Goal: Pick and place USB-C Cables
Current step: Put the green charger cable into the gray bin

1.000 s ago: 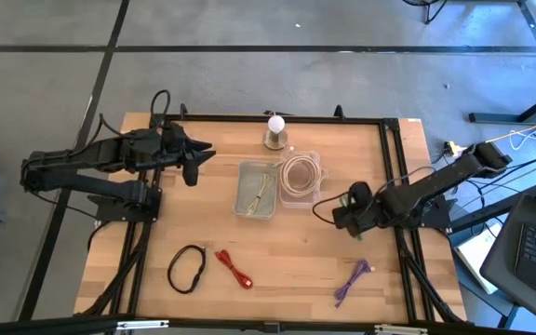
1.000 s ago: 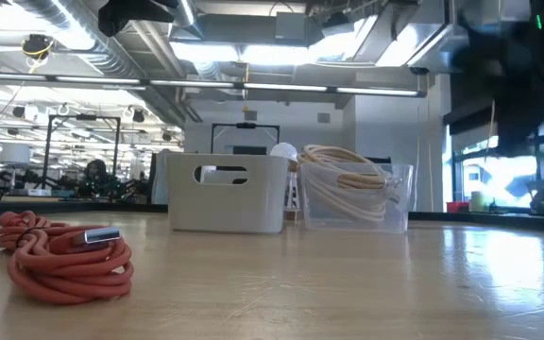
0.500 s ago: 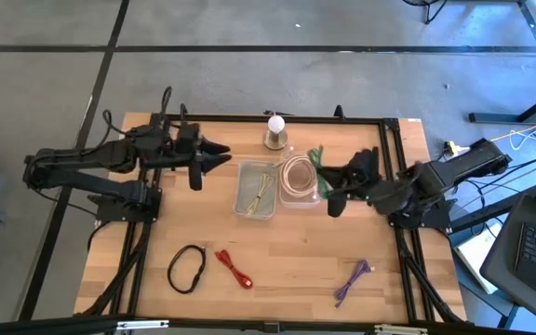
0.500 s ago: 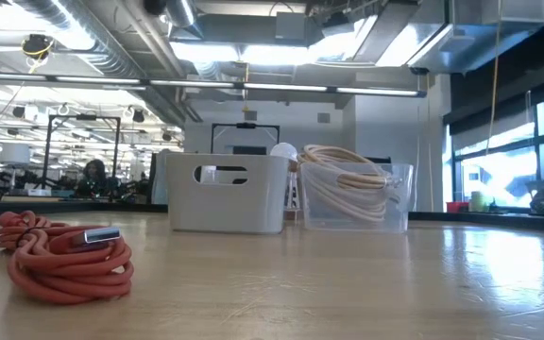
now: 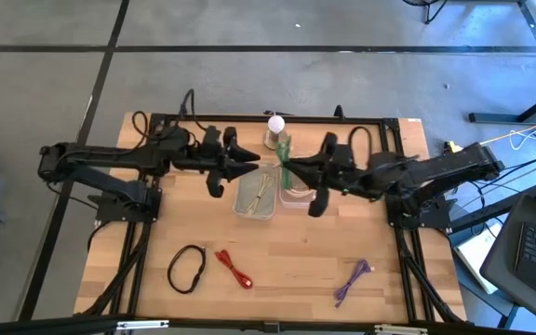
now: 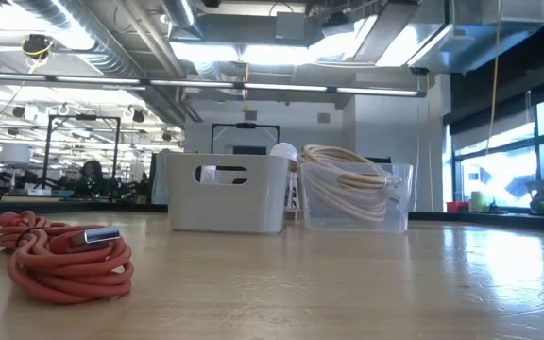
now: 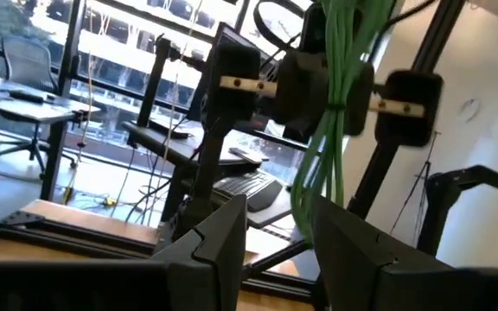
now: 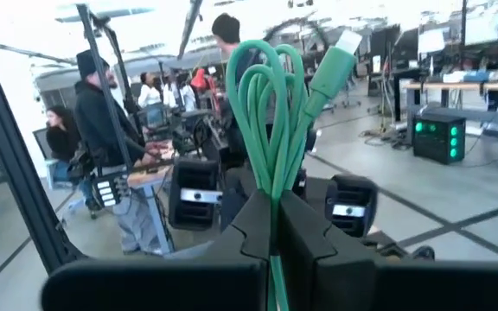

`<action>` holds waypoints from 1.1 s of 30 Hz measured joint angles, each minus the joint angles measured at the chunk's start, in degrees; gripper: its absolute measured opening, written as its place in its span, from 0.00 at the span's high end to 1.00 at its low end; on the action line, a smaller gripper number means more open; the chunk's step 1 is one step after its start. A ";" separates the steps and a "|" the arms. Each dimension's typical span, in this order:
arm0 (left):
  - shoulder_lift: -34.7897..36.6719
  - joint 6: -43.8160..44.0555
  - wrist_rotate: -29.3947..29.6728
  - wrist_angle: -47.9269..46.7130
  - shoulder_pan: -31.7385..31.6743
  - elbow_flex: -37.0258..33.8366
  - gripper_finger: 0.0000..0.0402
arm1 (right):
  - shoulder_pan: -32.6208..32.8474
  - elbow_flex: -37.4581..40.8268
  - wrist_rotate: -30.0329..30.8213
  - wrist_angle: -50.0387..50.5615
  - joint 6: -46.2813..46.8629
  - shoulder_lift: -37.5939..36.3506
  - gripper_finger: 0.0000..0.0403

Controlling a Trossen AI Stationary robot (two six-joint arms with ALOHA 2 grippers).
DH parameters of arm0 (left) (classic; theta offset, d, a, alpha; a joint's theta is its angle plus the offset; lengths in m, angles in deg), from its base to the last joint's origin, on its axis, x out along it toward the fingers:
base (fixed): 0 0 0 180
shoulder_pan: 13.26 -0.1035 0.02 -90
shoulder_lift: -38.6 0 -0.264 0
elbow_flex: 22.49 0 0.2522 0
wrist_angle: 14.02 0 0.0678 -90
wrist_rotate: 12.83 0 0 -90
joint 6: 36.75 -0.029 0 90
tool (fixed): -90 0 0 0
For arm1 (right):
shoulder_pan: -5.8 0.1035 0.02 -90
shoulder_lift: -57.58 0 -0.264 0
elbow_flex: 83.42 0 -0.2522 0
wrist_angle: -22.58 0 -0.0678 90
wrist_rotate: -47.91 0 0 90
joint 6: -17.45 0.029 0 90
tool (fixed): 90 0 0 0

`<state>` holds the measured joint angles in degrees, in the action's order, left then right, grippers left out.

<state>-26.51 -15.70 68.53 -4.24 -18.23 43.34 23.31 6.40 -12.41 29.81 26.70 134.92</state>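
My right gripper [image 5: 289,170] is shut on a green USB-C cable bundle [image 5: 284,149], in the air above the white bin [image 5: 246,207] and the clear bin [image 6: 357,196] of cream-white coils. My left gripper [image 5: 252,167] is open and faces it from the table's left; in the left wrist view the green bundle [image 7: 335,104] stands just beyond its open fingers [image 7: 275,246], apart from them. A black loop [image 5: 187,268], a red bundle [image 5: 234,268] and a purple bundle [image 5: 352,281] lie on the table near the front edge. My right gripper pinches the green bundle's folded strands [image 8: 272,207] between its two fingers, several strands together. The fingers come level from the table's right and lie across the bundle. The bundle is lifted clear and stands roughly upright, with loops and a connector [image 8: 340,47] above the fingers and a short part [image 7: 305,199] below.
A white ball on a round metal base [image 5: 275,130] stands at the far edge behind the bins. The red bundle [image 6: 64,260] lies close in front of the low camera. People stand in the room beyond the table [image 8: 102,130].
My right gripper has risen and gone from the table's right side toward its left, carrying the green bundle to above the bins. My left gripper has gone toward the table's right until it faces the bundle.
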 joint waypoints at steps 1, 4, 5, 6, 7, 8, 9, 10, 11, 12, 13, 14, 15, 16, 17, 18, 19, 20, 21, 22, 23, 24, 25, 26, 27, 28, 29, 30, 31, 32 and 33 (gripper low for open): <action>-0.28 0.74 -0.27 0.21 0.00 0.00 0.69 | -0.49 0.00 -0.66 0.00 0.66 0.67 0.98; -0.67 2.50 -2.06 0.83 0.00 0.00 0.69 | -1.87 0.00 -2.86 -1.17 0.91 2.52 0.98; -0.69 3.10 -3.20 1.21 0.00 0.00 0.69 | -2.32 0.00 -3.63 -2.11 0.81 3.13 0.98; -0.71 3.89 -4.13 1.77 0.00 0.00 0.69 | -2.72 0.00 -4.56 -2.99 0.80 3.63 0.98; -0.71 4.73 -5.05 2.39 0.00 0.00 0.69 | -3.23 0.00 -5.56 -3.35 0.80 4.03 0.98; -0.70 5.34 -5.90 2.84 0.00 0.02 0.69 | -3.68 0.00 -6.61 -3.58 0.84 4.32 0.98; -0.69 5.83 -6.67 3.14 0.06 0.02 0.68 | -4.15 0.00 -7.56 -4.09 1.10 4.66 0.98; -0.69 6.37 -6.87 3.30 0.21 0.02 0.67 | -4.61 0.00 -8.37 -4.59 1.53 4.85 0.98; -0.69 6.62 -6.96 3.34 0.44 0.02 0.66 | -4.99 0.00 -9.00 -4.70 2.15 4.87 0.98; -0.69 6.70 -6.92 3.45 0.61 0.02 0.65 | -5.36 0.00 -9.78 -5.12 2.49 4.87 0.98; -0.69 6.70 -6.75 3.44 0.81 0.02 0.63 | -5.70 0.00 -10.31 -5.73 2.54 4.89 0.98; -0.69 6.70 -6.76 3.42 0.81 0.02 0.62 | -5.97 0.00 -10.64 -6.37 2.54 4.95 0.98; -0.69 6.70 -6.77 3.34 0.83 0.02 0.60 | -6.15 0.00 -10.82 -6.89 2.48 5.03 0.98; -0.71 6.57 -6.60 3.31 0.83 0.02 0.59 | -6.20 0.00 -11.08 -7.29 2.44 5.09 0.98; -0.69 6.04 -6.34 3.31 0.81 0.02 0.58 | -6.24 0.00 -11.32 -7.83 2.34 5.15 0.98; -0.70 5.28 -6.08 3.31 0.81 0.02 0.57 | -6.45 0.00 -11.36 -8.12 2.32 5.15 0.98; -0.70 4.33 -5.82 3.34 0.78 0.02 0.56 | -6.57 0.00 -11.40 -8.29 2.33 5.15 0.98; -0.70 3.58 -5.66 3.35 0.69 0.02 0.56 | -6.60 0.00 -11.53 -8.35 2.37 5.19 0.98; -0.70 3.01 -5.41 3.52 0.58 0.02 0.55 | -6.62 0.00 -11.51 -8.35 2.35 5.27 0.98; -0.71 2.48 -5.15 3.73 0.45 0.02 0.55 | -6.64 0.00 -11.51 -8.40 2.32 5.37 0.98; -0.69 2.12 -4.62 3.75 0.32 0.02 0.55 | -6.64 0.00 -11.51 -8.54 2.28 5.39 0.98; -0.69 1.88 -3.93 3.73 0.21 0.02 0.55 | -6.68 0.00 -11.51 -8.92 2.28 5.46 0.98; -0.79 1.82 -3.13 3.73 0.16 0.02 0.55 | -6.80 0.00 -11.51 -9.35 2.26 5.56 0.98; -1.01 1.78 -2.66 4.10 0.02 0.02 0.55 | -6.91 0.00 -11.52 -9.30 2.26 5.58 0.98; -1.31 1.78 -2.70 4.73 -0.17 0.02 0.55 | -7.02 0.00 -11.61 -9.16 2.29 5.67 0.98; -1.63 1.87 -2.99 5.38 -0.36 0.02 0.55 | -7.24 0.00 -11.91 -9.09 2.28 5.87 0.98; -1.92 2.32 -3.11 5.80 -0.46 0.04 0.55 | -7.39 0.00 -11.95 -9.42 2.30 6.14 0.98; -2.38 2.72 -3.15 6.27 -0.46 0.07 0.55 | -7.56 0.00 -11.95 -9.36 2.28 6.24 0.98; -2.86 3.16 -3.16 6.58 -0.46 0.07 0.55 | -7.65 0.00 -11.95 -9.35 2.28 6.34 0.98; -3.28 3.80 -3.37 6.33 -0.46 0.07 0.55 | -7.83 0.00 -12.12 -9.44 2.28 6.54 0.98; -3.75 4.21 -3.81 6.34 -0.46 0.07 0.55 | -8.09 -0.01 -12.63 -9.66 2.24 6.76 0.98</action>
<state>-30.25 -11.48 64.72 2.10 -18.69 43.41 15.22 6.39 -25.04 20.16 28.95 141.68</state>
